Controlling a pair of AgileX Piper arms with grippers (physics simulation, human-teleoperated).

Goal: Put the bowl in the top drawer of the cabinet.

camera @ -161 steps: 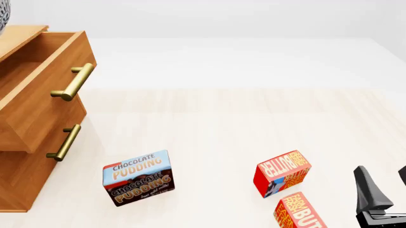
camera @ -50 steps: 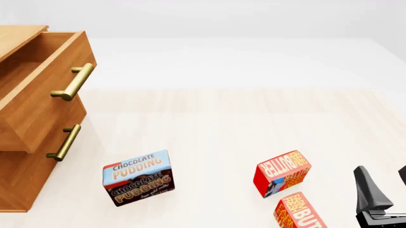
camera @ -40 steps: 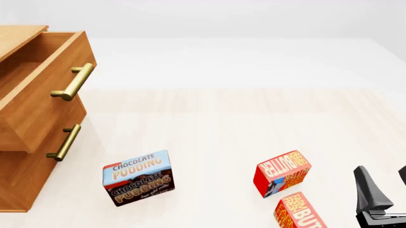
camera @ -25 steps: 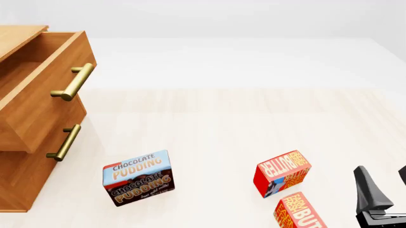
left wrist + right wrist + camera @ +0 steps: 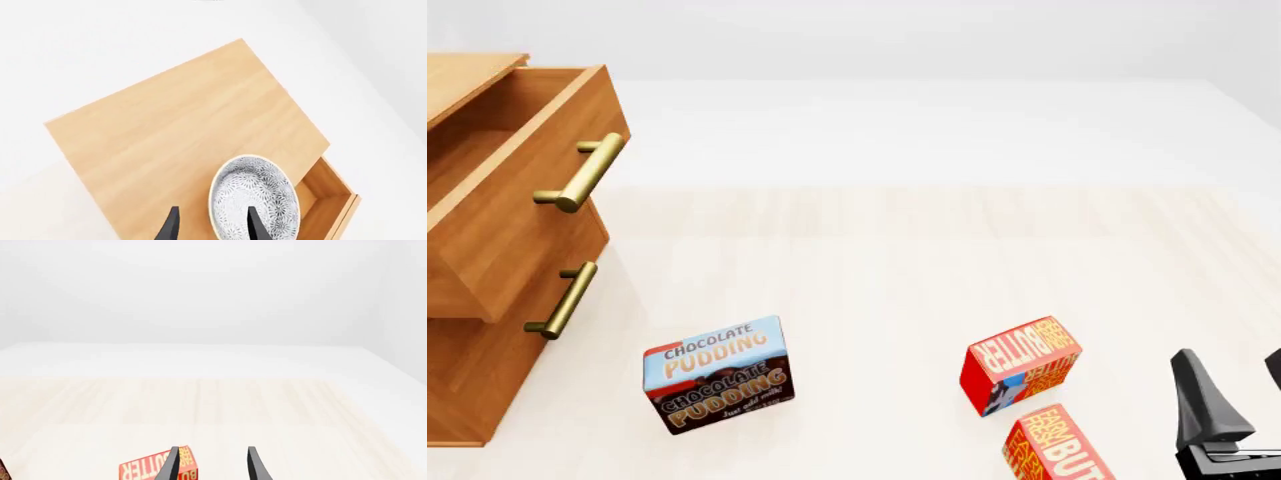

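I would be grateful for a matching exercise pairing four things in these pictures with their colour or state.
Things:
1. bowl
2. top drawer
3. pudding box
4. right gripper

Descriptions:
a. pulled out
b. open, holding nothing
c. white with grey floral pattern
d. blue and brown

Pairs: 1-c, 2-a, 3-d, 4-b
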